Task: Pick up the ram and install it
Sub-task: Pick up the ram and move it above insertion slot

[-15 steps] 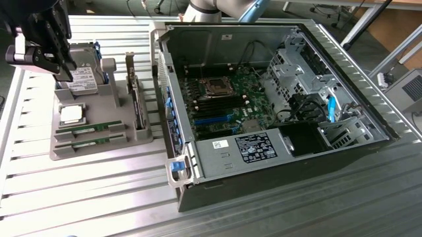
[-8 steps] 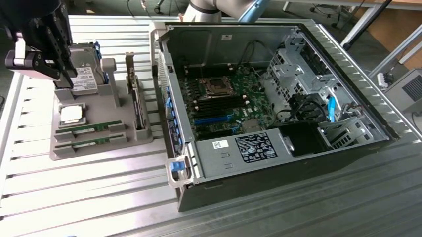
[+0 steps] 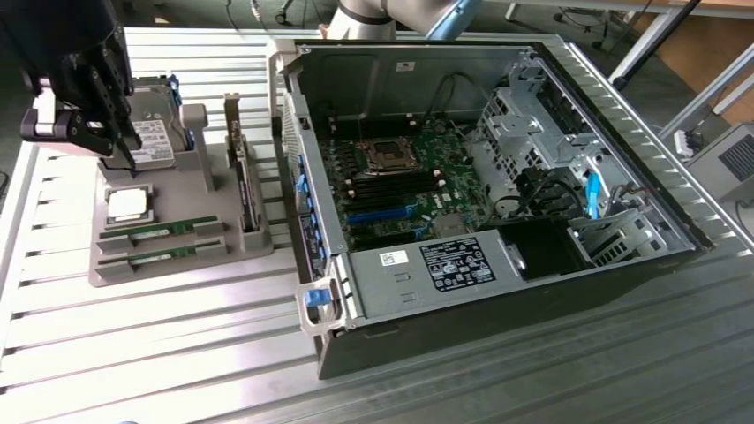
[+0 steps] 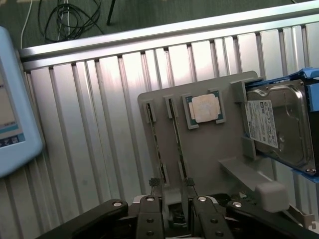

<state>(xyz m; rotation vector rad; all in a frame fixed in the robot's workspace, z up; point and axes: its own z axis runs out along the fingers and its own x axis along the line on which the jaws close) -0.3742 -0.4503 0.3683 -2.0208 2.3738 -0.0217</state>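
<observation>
Black gripper (image 3: 83,141) with jaws only partly open, holding nothing.
Exterior view: I find it beside the silver hard drive (image 3: 154,124); two thin green ram sticks (image 3: 159,231) sit slotted at the other end of the grey plastic tray (image 3: 112,276). Wrist view: both sticks stand on edge next to the square silver processor chip (image 4: 205,109).

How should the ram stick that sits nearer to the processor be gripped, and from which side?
Take the ram stick at the middle of its long upper edge, pinching its two flat faces, from straight above. It stands on edge in a slot of the grey holder, whose blocks hold both ends, so likely only the top is free.
</observation>
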